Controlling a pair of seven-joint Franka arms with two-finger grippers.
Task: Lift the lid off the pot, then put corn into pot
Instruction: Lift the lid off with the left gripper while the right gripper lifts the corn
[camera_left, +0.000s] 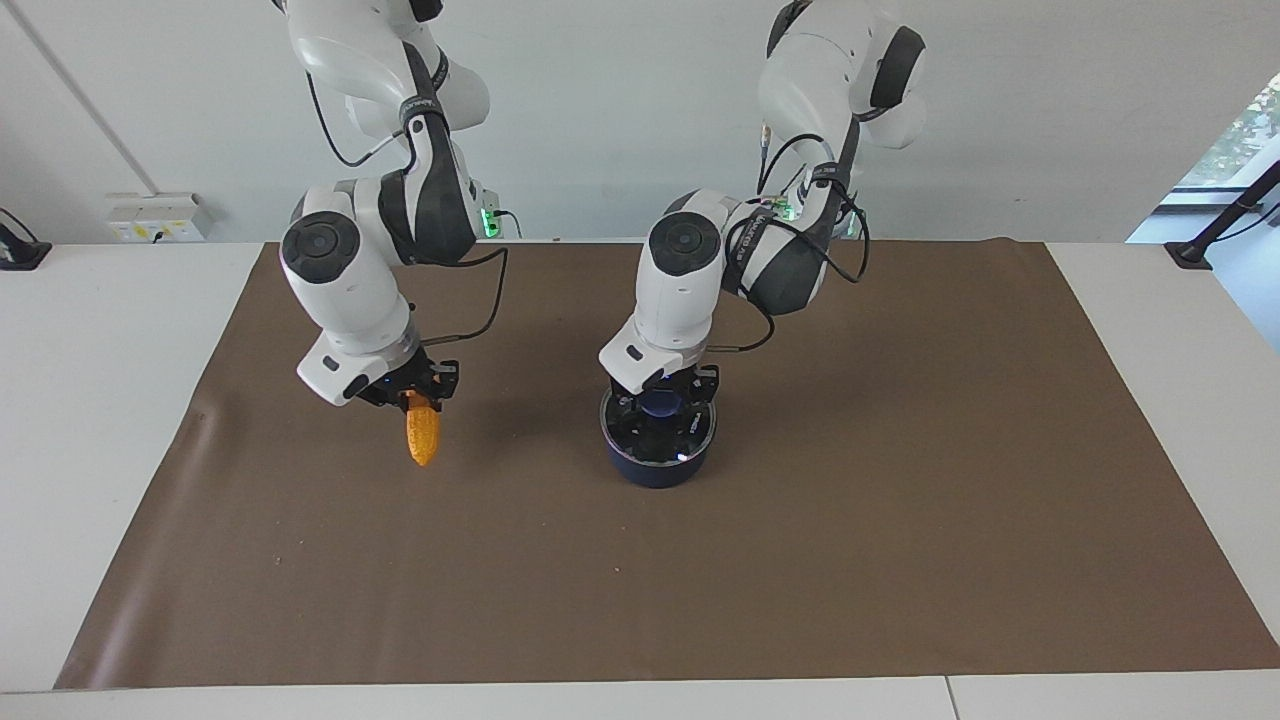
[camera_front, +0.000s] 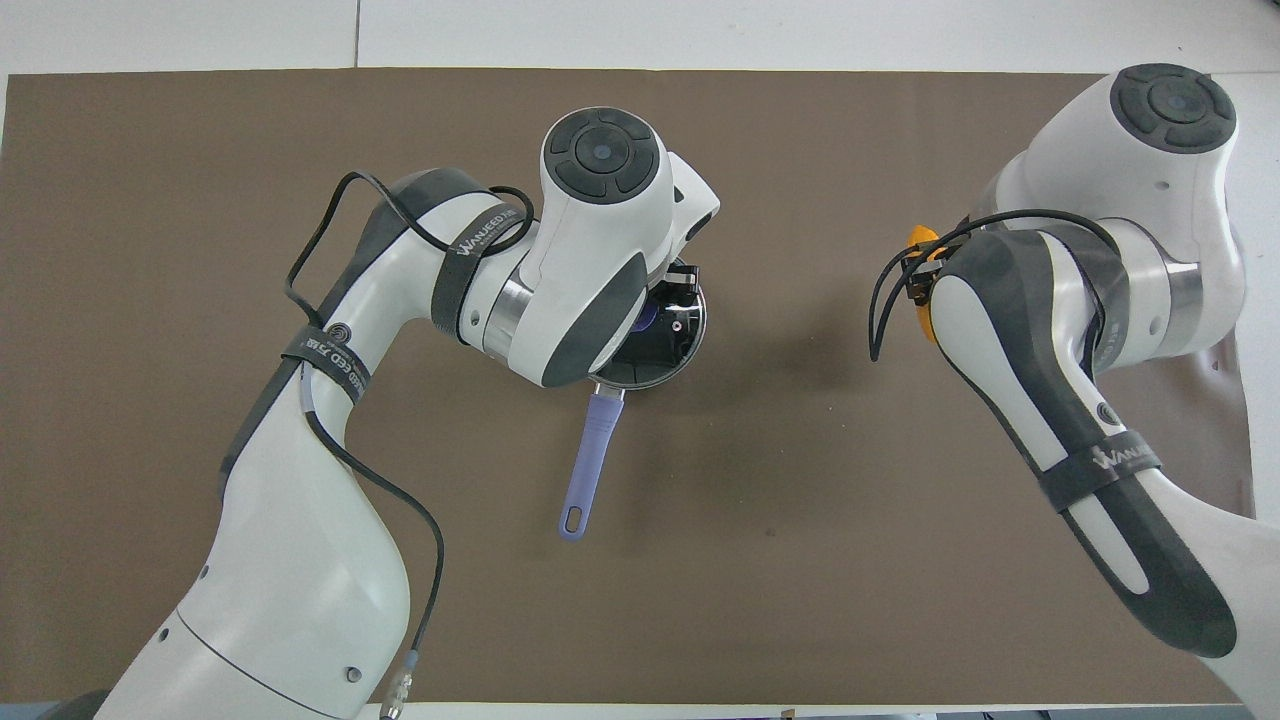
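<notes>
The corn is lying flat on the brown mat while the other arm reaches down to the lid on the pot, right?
Not quite. The corn is not lying on the mat: the right tool holds it up in the air, as the facing view shows. The left tool is indeed down at the lid on the pot.

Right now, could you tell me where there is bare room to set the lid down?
The mat is bare from the pot toward the left arm's end of the table, and along the strip farther from the robots than it. Crowded: the lid under the left tool, the pot's handle, and below the right tool holding the corn.
</notes>
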